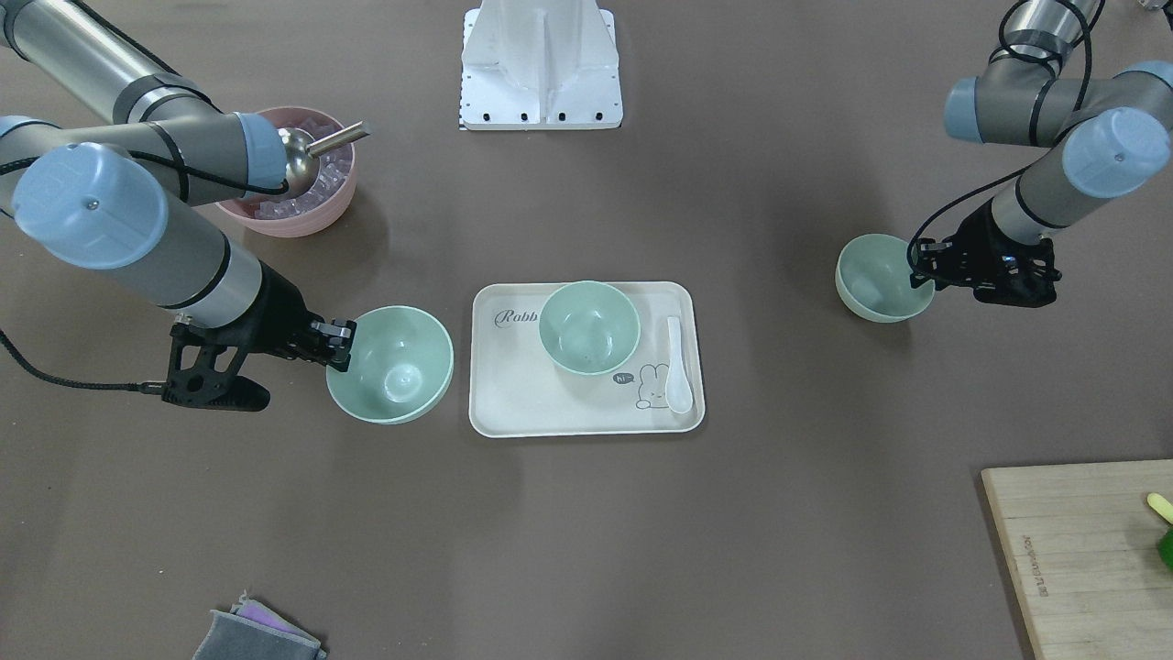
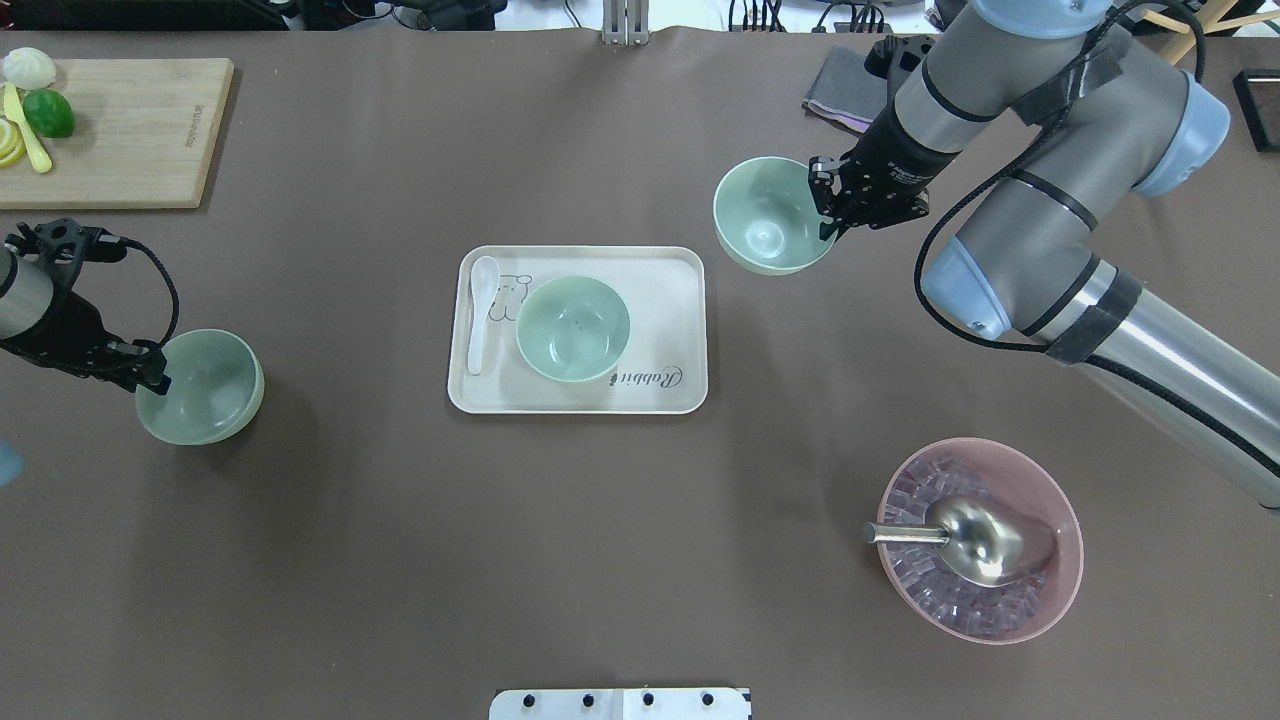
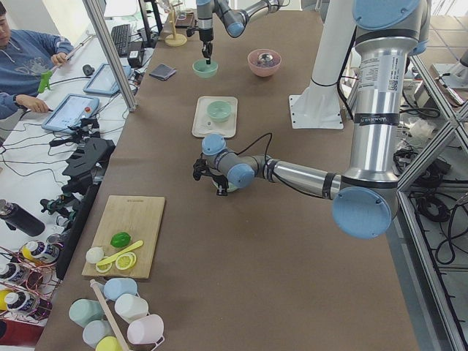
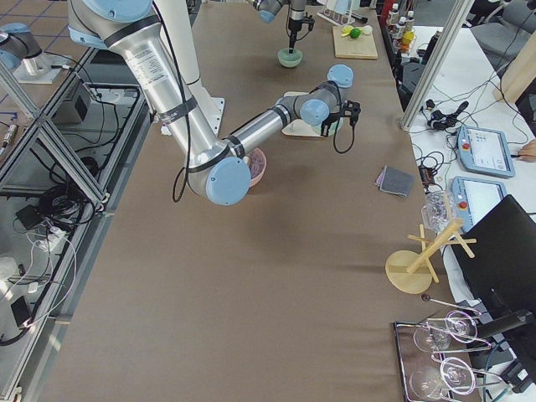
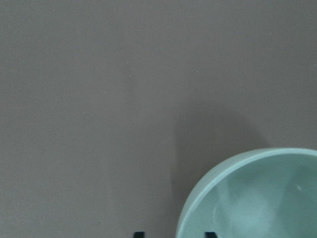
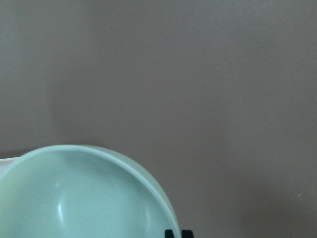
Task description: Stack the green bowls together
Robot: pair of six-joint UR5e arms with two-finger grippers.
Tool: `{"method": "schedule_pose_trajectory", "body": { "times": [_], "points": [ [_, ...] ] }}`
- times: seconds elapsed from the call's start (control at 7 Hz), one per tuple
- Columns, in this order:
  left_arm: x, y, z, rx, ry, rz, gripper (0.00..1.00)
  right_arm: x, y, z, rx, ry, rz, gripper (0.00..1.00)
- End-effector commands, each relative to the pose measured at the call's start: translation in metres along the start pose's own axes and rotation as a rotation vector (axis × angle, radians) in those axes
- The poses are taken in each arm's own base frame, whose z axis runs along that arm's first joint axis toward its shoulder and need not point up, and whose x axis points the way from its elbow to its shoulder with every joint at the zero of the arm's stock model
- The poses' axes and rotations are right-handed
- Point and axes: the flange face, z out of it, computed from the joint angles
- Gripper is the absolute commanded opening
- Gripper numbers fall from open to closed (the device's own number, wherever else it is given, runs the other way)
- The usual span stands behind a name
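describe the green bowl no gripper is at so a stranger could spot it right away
Find the cream rabbit-print tray in the middle of the brown table. The green bowl sits upright on it, beside a white spoon. The other two green bowls are off the tray, one at the left gripper, one at the right gripper.

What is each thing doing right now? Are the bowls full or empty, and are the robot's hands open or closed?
left gripper: open, straddling a bowl rim.
right gripper: shut on a bowl rim.
left gripper's green bowl: empty, upright.
right gripper's green bowl: empty, pinched at its rim.
middle green bowl: empty, upright on the tray, unstacked.
pink bowl: full of clear cubes, metal scoop inside.
white spoon: lying on the tray.
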Motion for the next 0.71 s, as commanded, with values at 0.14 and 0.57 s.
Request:
{"method": "schedule_pose_trajectory", "body": {
  "times": [0.14,0.57],
  "points": [
    [0.014,-0.006,-0.004,-0.011,0.030,0.010,0.00,-0.056,0.019,0.020,0.025,-0.003,0.034,0.00],
    [0.046,-0.026,-0.014,-0.021,0.054,0.014,0.00,-0.107,0.051,0.029,0.009,-0.035,0.065,0.00]
  ]
}}
